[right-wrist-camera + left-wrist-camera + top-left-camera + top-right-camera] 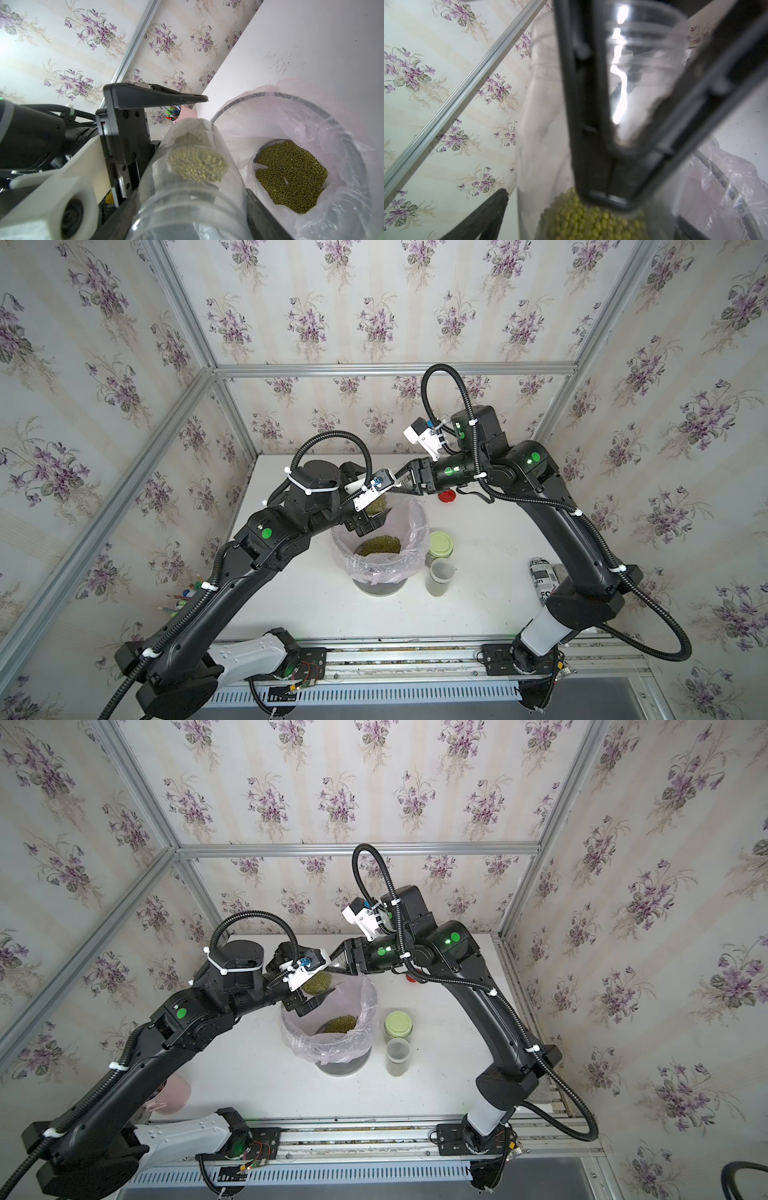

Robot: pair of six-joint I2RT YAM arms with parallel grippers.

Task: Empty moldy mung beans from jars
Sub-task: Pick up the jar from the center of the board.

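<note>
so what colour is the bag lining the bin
Pale, translucent pink. The bag shows best in the right wrist view.

The only legible print stood on a black-and-white, newsprint-patterned roll (pixel 539 572) at the right edge of the worktop (pixel 478 605), half hidden behind a robot arm in a top view. The fragments "in" and "FO" could be made out among its lettering; the smaller lines were too fine to read. Nothing else in the scene carried readable text, labels or numbers.
</note>
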